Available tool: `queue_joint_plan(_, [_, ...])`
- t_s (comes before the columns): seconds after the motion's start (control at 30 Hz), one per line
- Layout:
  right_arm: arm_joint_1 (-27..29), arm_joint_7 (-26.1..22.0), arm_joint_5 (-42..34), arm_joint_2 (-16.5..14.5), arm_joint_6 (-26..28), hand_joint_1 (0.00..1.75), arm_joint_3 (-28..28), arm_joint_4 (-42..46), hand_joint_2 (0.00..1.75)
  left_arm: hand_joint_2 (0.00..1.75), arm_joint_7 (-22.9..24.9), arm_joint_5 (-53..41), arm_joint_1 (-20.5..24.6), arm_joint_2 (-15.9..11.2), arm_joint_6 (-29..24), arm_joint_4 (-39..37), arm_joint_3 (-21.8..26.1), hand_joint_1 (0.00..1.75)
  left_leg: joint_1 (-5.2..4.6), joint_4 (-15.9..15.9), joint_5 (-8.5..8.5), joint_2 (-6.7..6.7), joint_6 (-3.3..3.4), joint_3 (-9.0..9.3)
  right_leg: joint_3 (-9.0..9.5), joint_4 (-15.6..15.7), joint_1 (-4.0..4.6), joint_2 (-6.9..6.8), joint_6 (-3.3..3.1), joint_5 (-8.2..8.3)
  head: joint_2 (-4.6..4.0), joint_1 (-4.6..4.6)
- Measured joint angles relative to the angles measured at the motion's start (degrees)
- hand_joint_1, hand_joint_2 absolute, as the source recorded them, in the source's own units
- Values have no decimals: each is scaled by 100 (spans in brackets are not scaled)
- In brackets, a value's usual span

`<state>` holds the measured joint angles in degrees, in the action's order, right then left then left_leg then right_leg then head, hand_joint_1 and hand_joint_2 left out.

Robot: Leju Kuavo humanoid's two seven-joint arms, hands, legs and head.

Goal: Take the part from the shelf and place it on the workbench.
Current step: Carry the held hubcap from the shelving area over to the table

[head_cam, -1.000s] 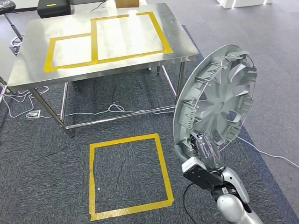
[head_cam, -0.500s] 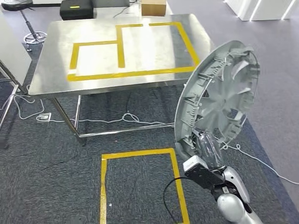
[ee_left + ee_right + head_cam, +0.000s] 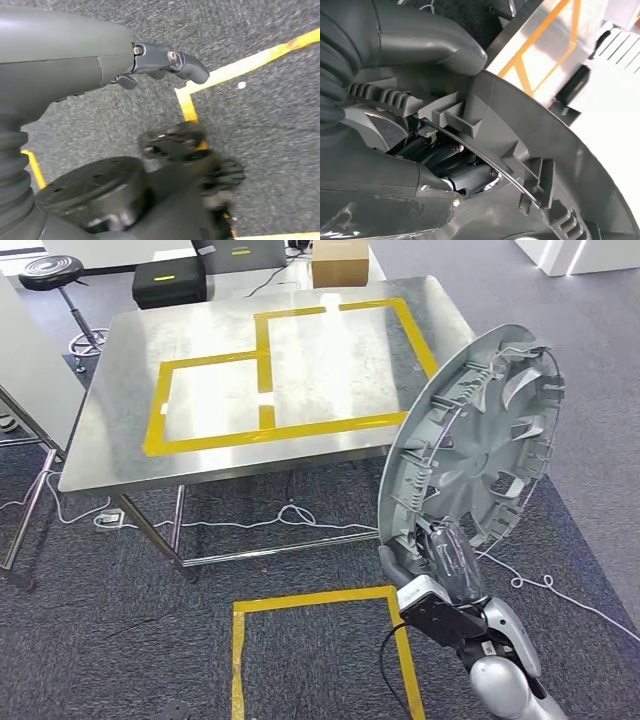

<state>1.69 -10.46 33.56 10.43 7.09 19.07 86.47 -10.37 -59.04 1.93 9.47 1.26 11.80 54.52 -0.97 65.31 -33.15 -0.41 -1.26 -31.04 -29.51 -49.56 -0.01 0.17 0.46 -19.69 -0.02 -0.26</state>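
Your right hand (image 3: 441, 558) grips the round grey plastic wheel cover (image 3: 472, 445) by its lower rim, upright beside the steel workbench with yellow tape rectangles (image 3: 136, 445). Your left hand (image 3: 166, 62) looks empty, fingers apparently loose above grey carpet (image 3: 113, 610).

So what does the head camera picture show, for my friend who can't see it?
The robot's right hand holds a big grey wheel cover up on edge by its lower rim. Behind it is a shiny metal workbench marked with yellow tape rectangles, standing on dark carpet with another yellow tape square on the floor.
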Motion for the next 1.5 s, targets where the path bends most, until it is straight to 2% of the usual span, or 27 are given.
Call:
queue_joint_plan(0.07, [23, 2, -2, 0, -3, 159, -1, 1, 175, 175, 5, 10, -30, 2, 1, 0, 1, 0, 8, 31, -305, 0, 20, -289, 111, 1, 5, 25, 9, -114, 0, 0])
queue_joint_plan(0.1, [27, 2, -2, -1, -3, 159, -1, 1, 175, 175, 6, 14, -35, 3, 1, 0, 1, 0, -3, -164, -241, 0, 50, -330, 196, 16, 11, 33, 13, -179, 0, 0])
queue_joint_plan(0.13, [32, 2, -1, -1, -3, 159, -1, 1, 175, 175, 7, 18, -41, 3, 1, 0, 1, 0, -26, -475, 43, 1, 103, -328, 286, 48, 15, 37, 20, -240, 0, 1])
queue_joint_plan(0.23, [37, -1, 4, -1, -4, 159, 1, -10, 175, 175, 8, 23, -78, -7, 1, 1, 3, 0, -142, -1623, 1516, 5, 320, -305, 494, 146, 26, 70, 77, -395, 1, 9])
queue_joint_plan(0.27, [44, 1, 2, -1, -6, 159, 2, -13, 175, 175, 12, 24, -95, -9, 1, 1, 5, 0, -165, -1839, 1790, 0, 349, -298, 533, 170, 36, 92, 96, -454, 1, 7])
queue_joint_plan(0.3, [45, 3, -1, -1, -9, 159, 2, -13, 175, 175, 15, 24, -103, -7, 1, 0, 6, 0, -165, -1944, 1848, -7, 347, -264, 580, 202, 54, 112, 114, -520, 1, 7])
queue_joint_plan(0.37, [38, 5, -5, -1, -9, 159, -9, -5, 175, 175, 22, 24, -88, 3, 1, 0, 9, 0, -121, -1975, 1782, -19, 320, -150, 622, 124, 66, 108, 153, -684, 1, 24])
queue_joint_plan(0.4, [24, 4, -4, -1, -8, 159, -21, -2, 175, 175, 20, 23, -66, 9, 2, 0, 9, 0, -99, -1983, 1723, -21, 330, -86, 528, -121, 64, 91, 187, -825, 1, 45])
queue_joint_plan(0.5, [35, 10, -9, -3, -17, 159, -50, -8, 175, 175, 10, 14, -38, 17, 9, 0, 10, 0, -76, -1985, 1517, -24, 375, 109, -298, -1535, 28, 45, 276, -1354, 2, 75])
queue_joint_plan(0.53, [50, 17, -14, -3, -24, 159, -52, -19, 175, 175, 9, 5, -52, 17, 13, 0, 10, 0, -72, -1984, 1438, -26, 372, 192, -555, -1855, 17, 41, 291, -1370, 2, 76])
queue_joint_plan(0.57, [61, 27, -17, -3, -31, 159, -55, -31, 175, 175, 8, -3, -73, 17, 16, 0, 10, 0, -66, -1984, 1353, -31, 364, 290, -714, -1929, 9, 40, 300, -1226, 2, 84])
queue_joint_plan(0.6, [64, 38, -16, -3, -38, 159, -56, -42, 175, 175, 8, -10, -91, 17, 20, 0, 11, 0, -56, -1984, 1265, -39, 350, 398, -758, -1728, 4, 40, 305, -924, 2, 86])
queue_joint_plan(0.67, [70, 67, 1, -3, -43, 159, -56, -64, 175, 175, 7, -15, -111, 14, 27, 0, 14, 0, -36, -1984, 1088, -57, 306, 598, -639, -848, 0, 41, 311, -113, 2, 91])
queue_joint_plan(0.7, [75, 80, 11, -3, -42, 159, -56, -75, 175, 175, 6, -14, -115, 11, 31, 0, 16, 0, -32, -1984, 1024, -64, 284, 660, -572, -470, -2, 42, 314, 194, 1, 94])
queue_joint_plan(0.77, [85, 96, 21, -3, -40, 159, -56, -92, 175, 175, 5, -13, -123, 8, 36, 0, 19, 0, -36, -1983, 961, -68, 258, 702, -519, -144, -5, 42, 315, 445, 0, 100])
queue_joint_plan(0.9, [105, 111, 26, -3, -33, 159, -56, -101, 175, 175, 5, -13, -128, 7, 36, 0, 26, 0, -43, -1938, 909, -76, 232, 732, -463, -66, -14, 38, 297, 406, 1, 98])
queue_joint_plan(0.93, [112, 124, 28, -3, -24, 159, -64, -109, 175, 175, 5, -13, -117, 1, 36, 1, 29, 0, -54, -1861, 799, -70, 186, 746, -379, 11, -42, 53, 253, 310, 2, 79])
queue_joint_plan(1.0, [151, 148, 26, -2, -4, 159, -86, -140, 175, 175, -2, -13, -93, -12, 34, 3, 34, 0, -48, -1392, 353, -48, 58, 696, -105, 189, -94, 68, 162, 83, 2, 41])
queue_joint_plan(1.07, [222, 167, 25, -1, 16, 159, -102, -184, 175, 175, -5, -10, -82, -16, 32, 4, 36, 0, -5, -614, -140, -32, -45, 503, 200, 330, -123, 53, 122, -74, 2, 18])
queue_joint_plan(1.1, [256, 183, 25, -1, 24, 159, -107, -204, 175, 175, -3, -2, -87, -13, 27, 4, 38, 0, 18, -332, -203, -31, -61, 391, 325, 364, -124, 42, 124, -134, 2, 12])
queue_joint_plan(1.13, [278, 201, 23, -1, 32, 159, -115, -215, 175, 175, 1, 9, -93, -9, 19, 4, 43, 0, 33, -225, -88, -31, -59, 300, 430, 386, -123, 39, 133, -195, 2, 8])
queue_joint_plan(1.17, [286, 215, 21, -1, 41, 159, -126, -220, 175, 175, 3, 22, -100, -5, 10, 4, 50, 0, 39, -322, 193, -30, -41, 242, 517, 399, -123, 40, 146, -255, 2, 8])
queue_joint_plan(1.23, [281, 225, 22, -3, 65, 159, -155, -219, 175, 175, 7, 40, -124, -1, -3, 4, 75, 0, 21, -934, 993, -28, 47, 198, 638, 407, -119, 50, 178, -357, 1, 8])
queue_joint_plan(1.3, [288, 227, 24, -4, 89, 159, -182, -221, 175, 175, 8, 50, -181, 4, -7, 2, 107, 0, -15, -1384, 1476, -23, 137, 171, 661, 394, -108, 58, 213, -424, 1, 21])
queue_joint_plan(1.37, [318, 241, 8, -4, 92, 159, -210, -220, 175, 175, 17, 64, -238, 26, 1, -1, 131, 0, -33, -1427, 1557, -22, 137, 84, 577, 374, -100, 52, 224, -452, 1, 32])
queue_joint_plan(1.43, [351, 254, -20, -4, 63, 159, -236, -213, 175, 175, 20, 78, -245, 41, 16, -2, 142, 0, -41, -1426, 1539, -27, 127, -43, 460, 389, -114, 27, 247, -429, 1, 32])
queue_joint_plan(1.5, [442, 250, -42, -2, 29, 159, -259, -232, 175, 175, 5, 81, -293, 47, 27, -9, 152, 0, -45, -1468, 1492, -34, 165, -46, 479, 477, -125, 5, 300, -399, 2, 33])
